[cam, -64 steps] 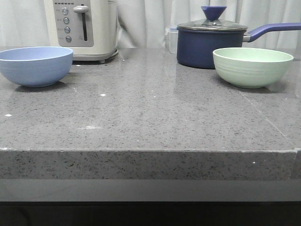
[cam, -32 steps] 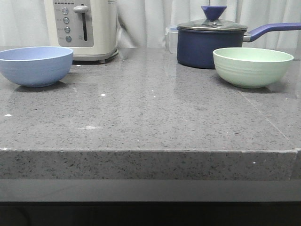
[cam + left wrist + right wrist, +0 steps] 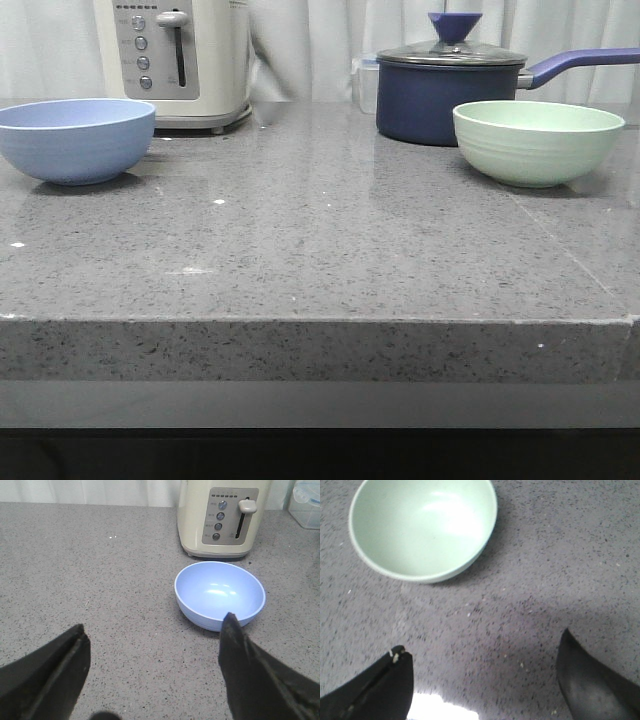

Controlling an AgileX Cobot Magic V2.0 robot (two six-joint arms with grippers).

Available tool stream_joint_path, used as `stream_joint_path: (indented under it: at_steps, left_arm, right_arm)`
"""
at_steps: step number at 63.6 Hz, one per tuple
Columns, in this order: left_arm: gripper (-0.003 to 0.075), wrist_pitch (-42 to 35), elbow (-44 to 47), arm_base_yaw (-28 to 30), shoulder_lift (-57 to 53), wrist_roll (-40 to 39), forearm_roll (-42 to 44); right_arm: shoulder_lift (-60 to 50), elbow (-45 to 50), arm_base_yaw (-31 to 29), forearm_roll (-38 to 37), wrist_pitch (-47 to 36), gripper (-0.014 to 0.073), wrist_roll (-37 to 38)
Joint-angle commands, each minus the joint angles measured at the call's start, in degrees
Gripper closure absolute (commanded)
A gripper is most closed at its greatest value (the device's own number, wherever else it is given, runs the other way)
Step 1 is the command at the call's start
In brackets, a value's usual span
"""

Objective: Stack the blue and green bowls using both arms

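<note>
Smooth round blue bowl [image 3: 76, 140], ridged green bowl [image 3: 538, 142], speckled stone counter [image 3: 320, 250]

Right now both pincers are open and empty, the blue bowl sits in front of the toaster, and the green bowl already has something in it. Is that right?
Not quite. The green bowl is empty, as the right wrist view shows. The rest holds: the left pincer and right pincer are open and empty, and the blue bowl sits in front of the toaster.
</note>
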Motion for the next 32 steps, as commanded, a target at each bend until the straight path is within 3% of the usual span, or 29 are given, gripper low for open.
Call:
stream_joint_path:
  at_steps: [1,18,32]
  left_arm:
    - [0.0188,-4.9,-2.0,-0.46,0.53,-0.21,-0.11]
    - [0.0188,-4.9,-2.0,-0.46,0.53,-0.21,-0.11]
    - [0.0188,-4.9,-2.0,-0.46,0.53,-0.21,-0.11]
  right_arm:
    - [3.43,-6.04,-2.3,2.01,0.04,0.0002,0.56]
    - [15.04,-16.79,-3.44,7.55,2.48,0.0092,0.44]
    - [24.51,-23.47,-3.44,12.42,3.53,0.0104,-1.63]
